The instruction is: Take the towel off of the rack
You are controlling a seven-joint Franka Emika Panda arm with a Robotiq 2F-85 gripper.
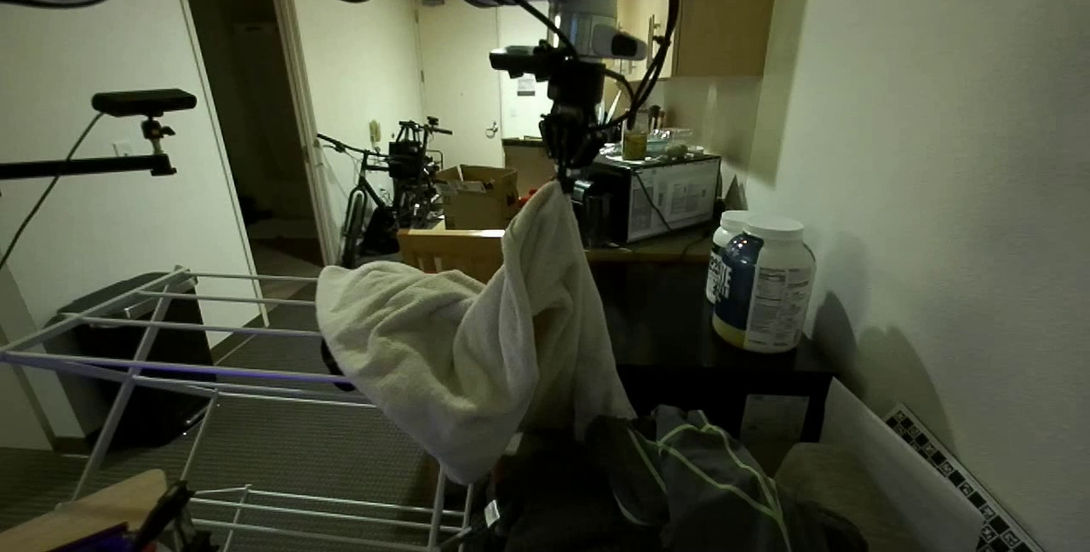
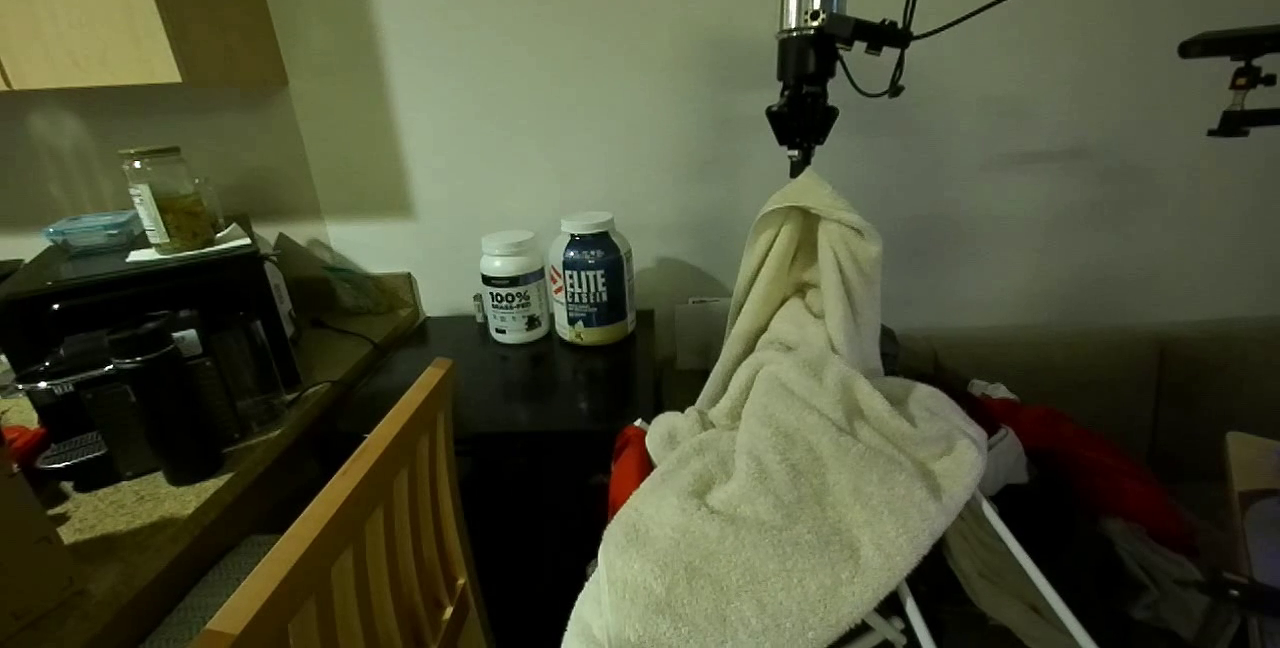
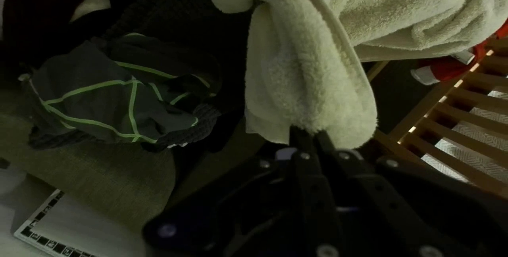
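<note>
A cream towel (image 1: 426, 347) hangs from my gripper (image 1: 564, 177) by one pinched corner, drawn up into a peak. The towel also shows in an exterior view (image 2: 790, 468) and in the wrist view (image 3: 301, 58). My gripper's fingers (image 3: 311, 133) are closed on the towel's edge, and they also show above its peak in an exterior view (image 2: 798, 166). The towel's lower, bunched part covers the near end of the white metal rack (image 1: 159, 322). The rack's bars run behind or under the towel. Whether the towel rests on them is hidden.
A pile of dark clothes with green lines (image 1: 707, 458) lies beside the rack. A wooden chair (image 2: 350, 538) stands close to the towel. Two tubs (image 2: 592, 278) stand on a black table (image 2: 520, 393) by the wall. A camera on a bar (image 1: 143, 102) is near the rack.
</note>
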